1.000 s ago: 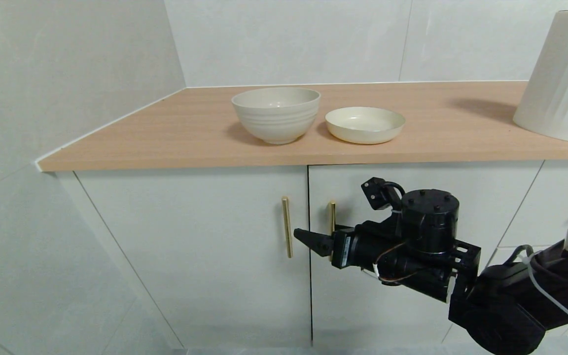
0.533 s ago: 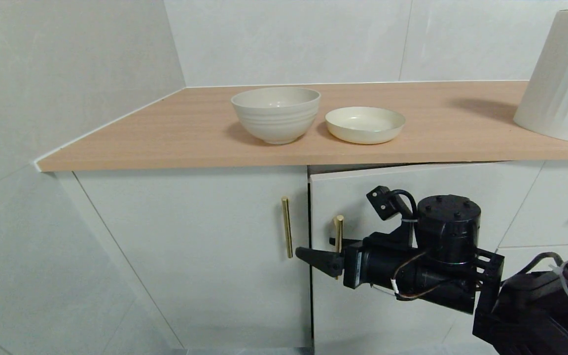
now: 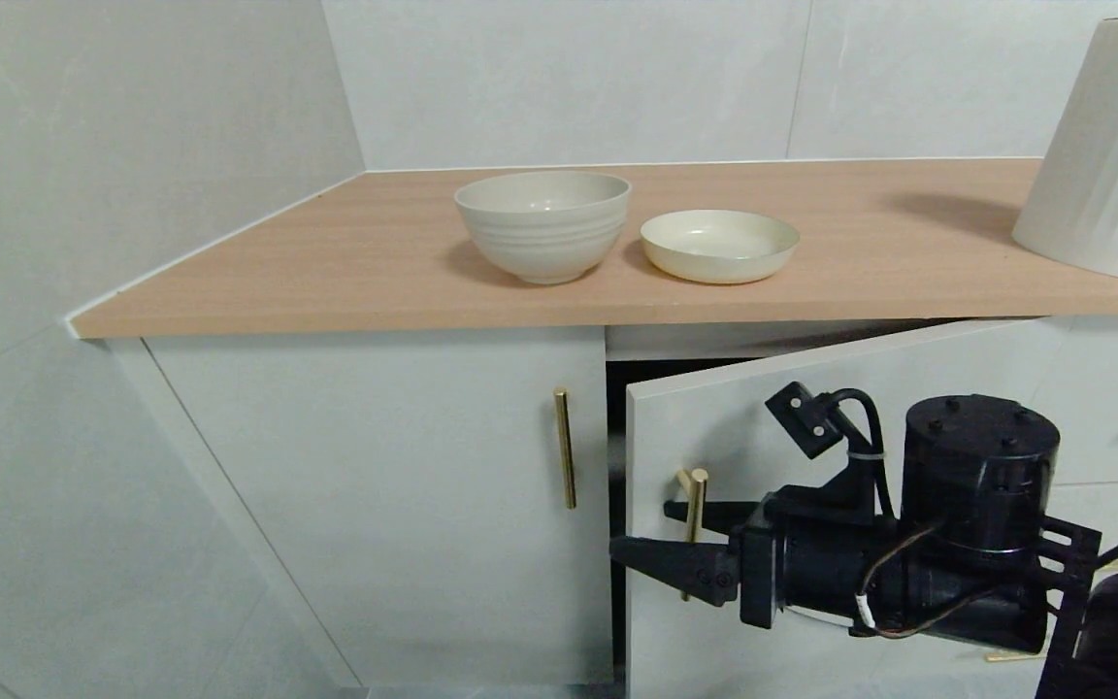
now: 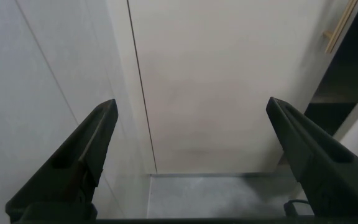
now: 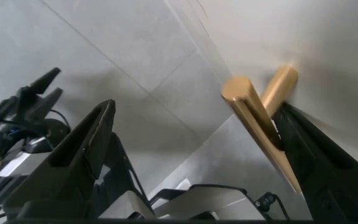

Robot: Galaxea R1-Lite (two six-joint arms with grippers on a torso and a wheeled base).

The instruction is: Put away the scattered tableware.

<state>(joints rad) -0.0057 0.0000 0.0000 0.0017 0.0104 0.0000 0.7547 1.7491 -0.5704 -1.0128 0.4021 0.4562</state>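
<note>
A large cream bowl [image 3: 542,223] and a shallow cream plate [image 3: 719,245] stand side by side on the wooden countertop [image 3: 326,272]. Below them, the right cabinet door [image 3: 811,408] hangs partly open. My right gripper [image 3: 644,529] is open, and the door's gold handle [image 3: 693,529] stands between its fingers; in the right wrist view the handle [image 5: 260,115] rests against one finger [image 5: 316,162]. My left gripper [image 4: 191,102] is open and holds nothing. It faces the shut left cabinet door [image 4: 229,81] low down near the floor.
A tall white ribbed shade [image 3: 1107,155] stands at the counter's right end. The left door has its own gold handle [image 3: 566,447]. A tiled wall [image 3: 83,194] closes the left side. A dark gap [image 3: 617,456] shows between the two doors.
The right cabinet door has swung from shut to partly open. My right gripper has moved to the right, toward me, with the handle between its fingers.
</note>
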